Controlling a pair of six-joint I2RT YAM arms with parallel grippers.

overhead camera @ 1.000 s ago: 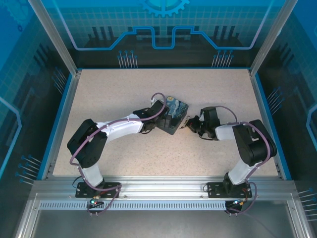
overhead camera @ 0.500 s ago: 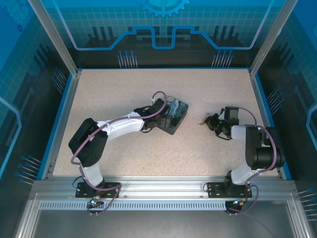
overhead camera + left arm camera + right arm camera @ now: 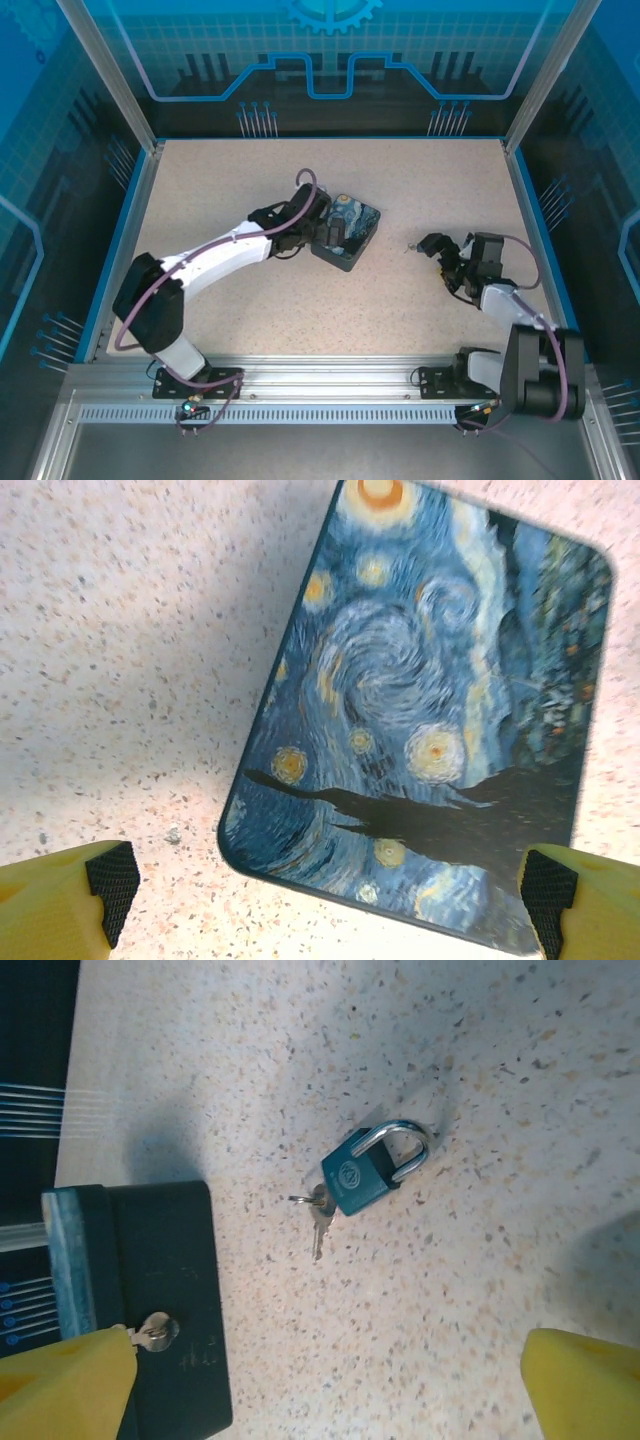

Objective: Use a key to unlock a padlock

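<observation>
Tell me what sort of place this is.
Probably a robot lab test cell: a speckled table walled by blue printed panels and an aluminium frame, a left arm and right arm bolted to the front rail, with a padlock and painted box as props.

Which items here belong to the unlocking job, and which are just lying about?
Job:
small teal padlock with silver shackle
thin silver metal key at its base

Lying about:
rectangular box printed with blue-and-yellow night sky
</observation>
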